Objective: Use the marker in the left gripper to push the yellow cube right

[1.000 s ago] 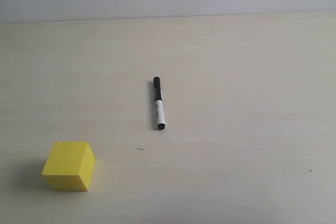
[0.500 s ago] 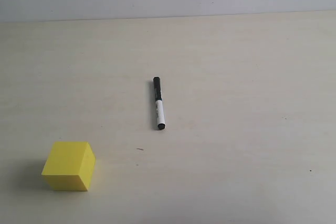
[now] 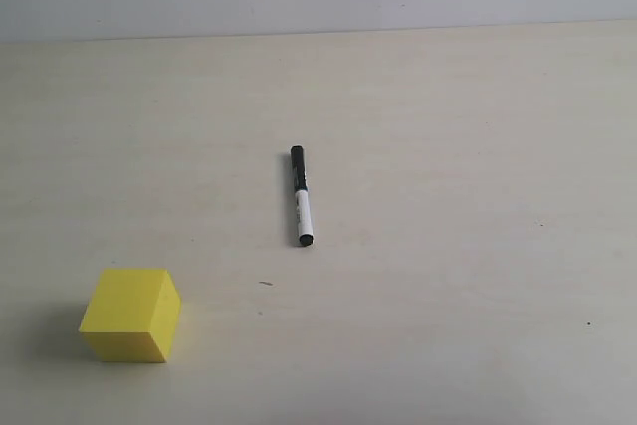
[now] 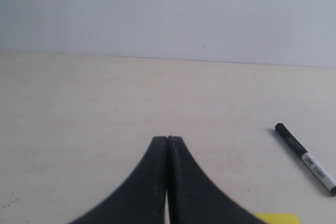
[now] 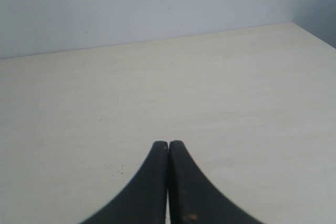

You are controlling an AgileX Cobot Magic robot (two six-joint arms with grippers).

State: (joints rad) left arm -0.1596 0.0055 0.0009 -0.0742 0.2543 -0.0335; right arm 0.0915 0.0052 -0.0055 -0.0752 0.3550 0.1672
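Task is looking not started. The marker [image 3: 302,196] is lying loose mid-worktop [image 3: 448,97], with nothing gripping it. The yellow cube [image 3: 129,316] is sitting at the near left of the exterior view, well apart from the marker. The left tool [image 4: 167,139] is showing its fingers pressed together, pinching nothing. The right tool [image 5: 168,143] is doing the same, over bare worktop. Everything is remaining: opening the left tool, picking up the marker, then pushing the yellow cube right.
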